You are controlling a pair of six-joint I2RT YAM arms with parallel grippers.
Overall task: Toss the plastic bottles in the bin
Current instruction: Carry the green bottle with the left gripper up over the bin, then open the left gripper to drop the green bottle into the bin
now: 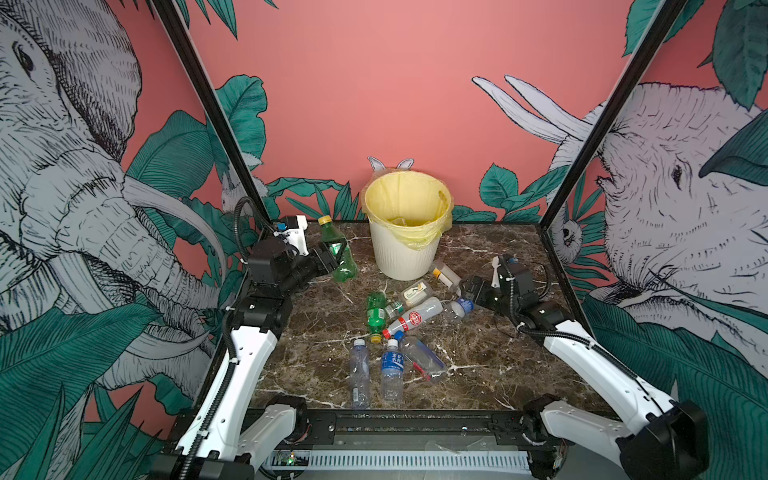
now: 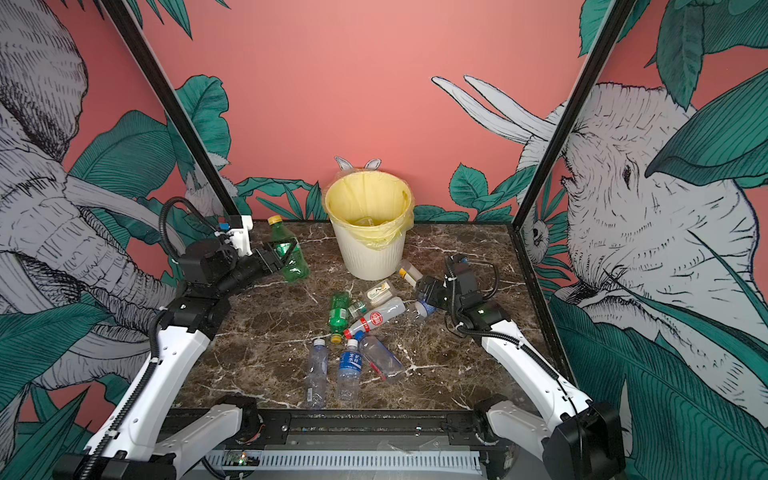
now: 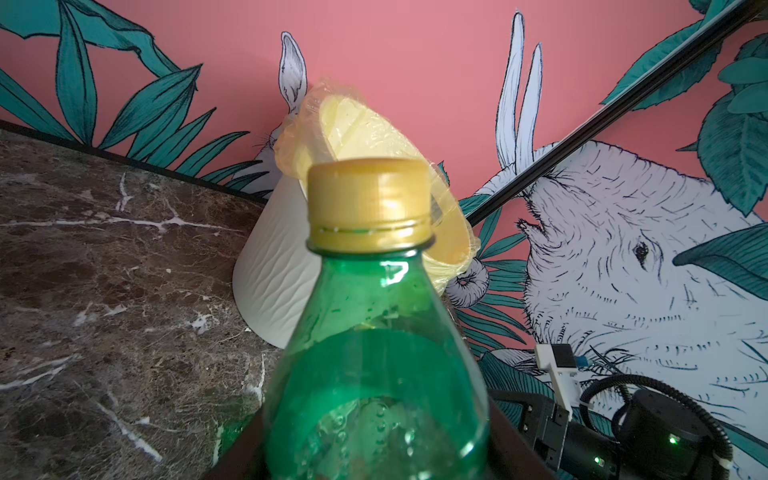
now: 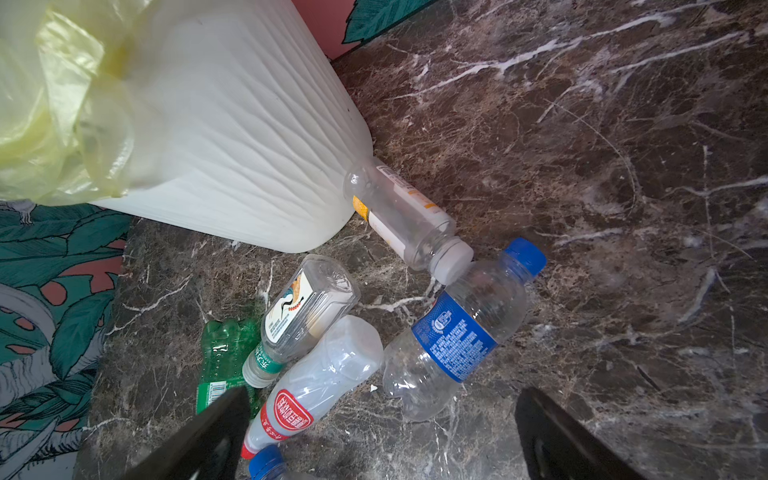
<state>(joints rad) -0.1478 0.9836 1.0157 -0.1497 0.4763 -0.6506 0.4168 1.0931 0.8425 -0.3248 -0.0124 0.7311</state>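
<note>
1. L gripper [image 1: 336,254]: clamped tight round mid-body of held green bottle [image 1: 331,232].
2. Held green bottle: tilted, gold cap [image 3: 370,203] uppermost, pointing twd back wall. Left of bin, near, not touching. Appears lifted off table. Fills foreground in left wrist view, bin rim behind cap.
3. Bin [image 1: 405,253]: cream, ribbed, yellow bag folded over rim. Upright at back centre of marble table [image 1: 498,365].
4. R gripper [image 4: 382,395]: jaws spread wide, nothing held. Low over table, right of bottle pile.
5. Blue-label bottle [image 4: 457,332]: clear, blue cap, lying flat. Base end below R jaws, touching neither.
6. Orange-label bottle [image 4: 399,212]: clear, white cap, lying w/ base against foot of bin. Cap touching blue-label bottle.
7. Centre cluster, in front of bin, all lying and packed together: bird-label bottle [image 4: 307,307], squarish; red-label bottle [image 4: 316,382], milky, red cap; lying green bottle [image 4: 224,353], partly under the other two.
8. Front group, nearer table edge: plain clear bottle [image 1: 359,370] and dark-blue-wrap bottle [image 1: 392,365], side by side, caps twd bin; slanted clear bottle [image 1: 424,357], blue cap, just right of them.
</note>
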